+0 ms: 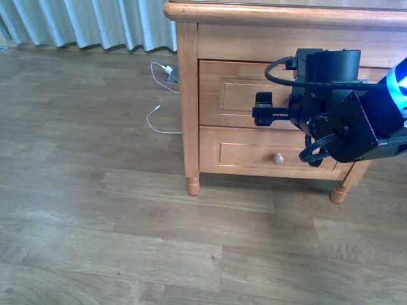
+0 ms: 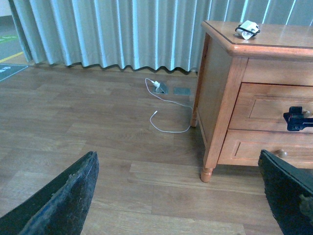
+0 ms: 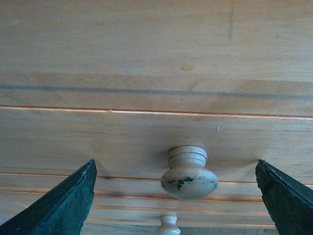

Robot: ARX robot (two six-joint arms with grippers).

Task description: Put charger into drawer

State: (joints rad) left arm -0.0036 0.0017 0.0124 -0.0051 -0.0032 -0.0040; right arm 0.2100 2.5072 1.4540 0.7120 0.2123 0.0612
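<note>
Wood-plank floor [image 1: 95,222] runs under the nightstand [image 2: 217,88]. Your right gripper [image 3: 175,169] faces the knob [image 3: 189,172] of the drawer [image 1: 232,95], jaws spread, lined up to pull. The charger [image 2: 248,29] waits on top, and your left gripper [image 2: 177,166] hangs spread too.

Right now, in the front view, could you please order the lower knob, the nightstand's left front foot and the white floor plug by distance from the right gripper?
From the right gripper, nearest first:
1. Lower knob, just below it.
2. Left front foot, down at the corner.
3. White plug, back by the curtain.
</note>
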